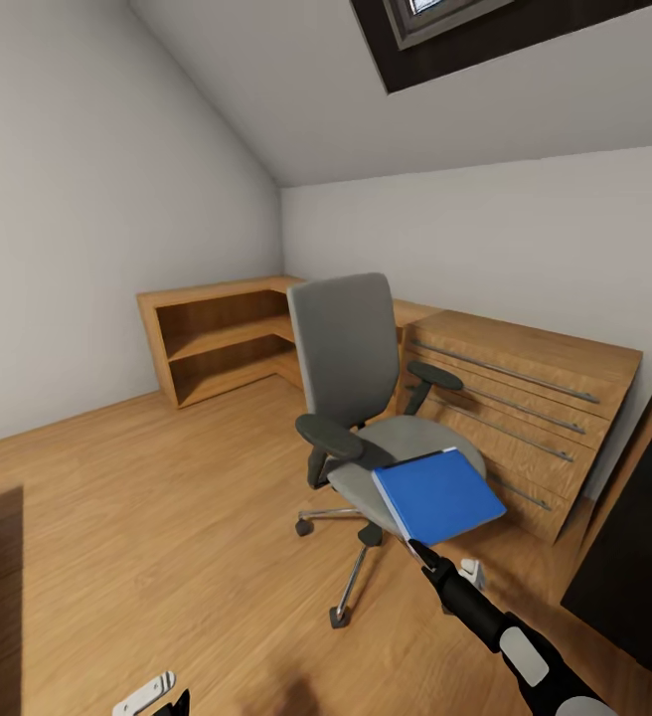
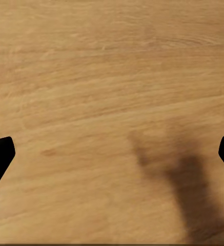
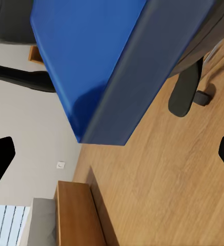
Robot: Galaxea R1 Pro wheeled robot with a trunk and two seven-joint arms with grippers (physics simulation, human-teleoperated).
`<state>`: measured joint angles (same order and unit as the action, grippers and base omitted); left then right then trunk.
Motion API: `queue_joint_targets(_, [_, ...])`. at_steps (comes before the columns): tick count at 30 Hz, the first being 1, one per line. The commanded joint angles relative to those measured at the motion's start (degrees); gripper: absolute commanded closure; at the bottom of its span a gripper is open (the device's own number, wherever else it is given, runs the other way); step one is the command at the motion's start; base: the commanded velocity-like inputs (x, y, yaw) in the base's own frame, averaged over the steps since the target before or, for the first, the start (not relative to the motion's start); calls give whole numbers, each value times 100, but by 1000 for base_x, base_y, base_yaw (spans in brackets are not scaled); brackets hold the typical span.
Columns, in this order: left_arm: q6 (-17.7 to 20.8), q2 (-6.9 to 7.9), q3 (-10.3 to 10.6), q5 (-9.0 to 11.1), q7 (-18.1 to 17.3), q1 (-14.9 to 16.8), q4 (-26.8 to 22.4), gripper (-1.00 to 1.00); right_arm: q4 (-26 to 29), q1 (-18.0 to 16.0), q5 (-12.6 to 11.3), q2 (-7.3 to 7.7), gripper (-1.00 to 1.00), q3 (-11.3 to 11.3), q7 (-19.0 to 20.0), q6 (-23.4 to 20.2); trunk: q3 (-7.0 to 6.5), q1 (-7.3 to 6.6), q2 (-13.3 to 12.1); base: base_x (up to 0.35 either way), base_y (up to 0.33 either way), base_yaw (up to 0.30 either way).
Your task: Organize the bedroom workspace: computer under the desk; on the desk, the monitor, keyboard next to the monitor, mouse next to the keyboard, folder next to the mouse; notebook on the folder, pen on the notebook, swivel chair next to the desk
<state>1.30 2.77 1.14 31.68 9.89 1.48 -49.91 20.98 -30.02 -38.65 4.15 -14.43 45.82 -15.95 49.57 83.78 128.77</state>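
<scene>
At lower centre the right gripper point(image 1: 417, 550), jaws wide and seemingly empty, reaches toward the folder point(image 1: 438, 494) overhanging the swivel chair point(image 1: 366, 398), probably to lift it; the left gripper point(image 2: 112, 154) gapes over bare floor point(image 2: 91, 77).

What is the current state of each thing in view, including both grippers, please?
folder: closed, tilted, overhanging the seat's front edge.
swivel chair: upright on the wooden floor, by the wooden drawer unit.
right gripper: open, near the folder's lower corner, not gripping it.
left gripper: open, empty, over bare floor.
wooden shelving: nothing visible on its shelves.
desk: partly visible beside the chair.
</scene>
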Motion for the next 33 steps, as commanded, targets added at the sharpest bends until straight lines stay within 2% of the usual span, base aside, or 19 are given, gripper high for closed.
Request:
queue_joint_targets(1, [13, 4, 12, 40, 30, 1, 5, -100, -4, -4, -42, -1, -100, -15, 14, -52, 6, -1, 2, 0, 0, 0])
queue_joint_targets(27, [11, -7, 32, 26, 30, 1, 78, -100, -14, -4, -92, 15, -100, -57, 13, -163, 6, -1, 2, 0, 0, 0])
queue_joint_targets(30, [11, -6, 34, 24, 30, 1, 78, -100, -11, -4, -170, 17, -100, -59, 14, -358, 6, -1, 2, 0, 0, 0])
queue_joint_targets(33, [11, -8, 35, 23, 30, 1, 78, -100, -10, -4, -361, 51, -100, -60, 14, -560, 6, -1, 2, 0, 0, 0])
